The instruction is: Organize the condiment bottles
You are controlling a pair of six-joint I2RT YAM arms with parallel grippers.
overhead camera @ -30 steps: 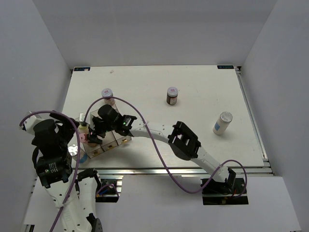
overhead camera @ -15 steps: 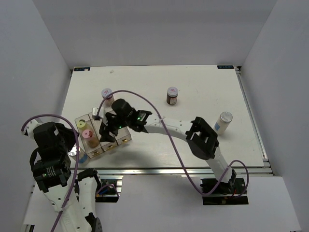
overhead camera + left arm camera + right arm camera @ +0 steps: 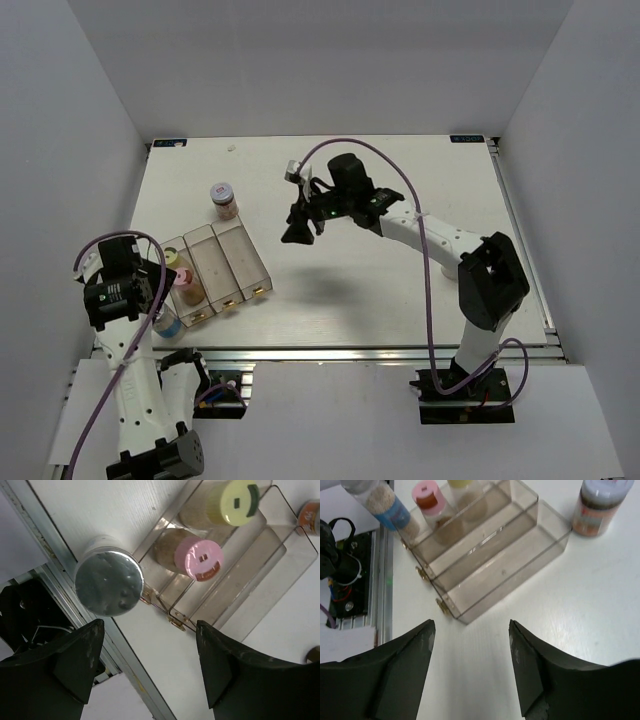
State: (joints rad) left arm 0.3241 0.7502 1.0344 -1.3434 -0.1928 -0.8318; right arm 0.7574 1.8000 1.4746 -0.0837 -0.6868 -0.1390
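Observation:
A clear three-compartment tray sits at the front left. Its leftmost compartment holds a yellow-lid jar and a pink-lid jar, both upright. A silver-lid jar with a blue label stands outside the tray by the table's front edge. A grey-lid jar stands behind the tray. My right gripper hovers open and empty to the right of the tray. My left gripper is open and empty above the silver-lid jar. The dark brown and white jars are hidden by my right arm.
The right wrist view shows the tray, the pink-lid jar, the blue-label jar and the grey-lid jar. The metal rail of the table's front edge runs beside the silver-lid jar.
My right gripper has left the tray and swung up and back to the right, open and empty. My left arm has drawn back to the front left corner.

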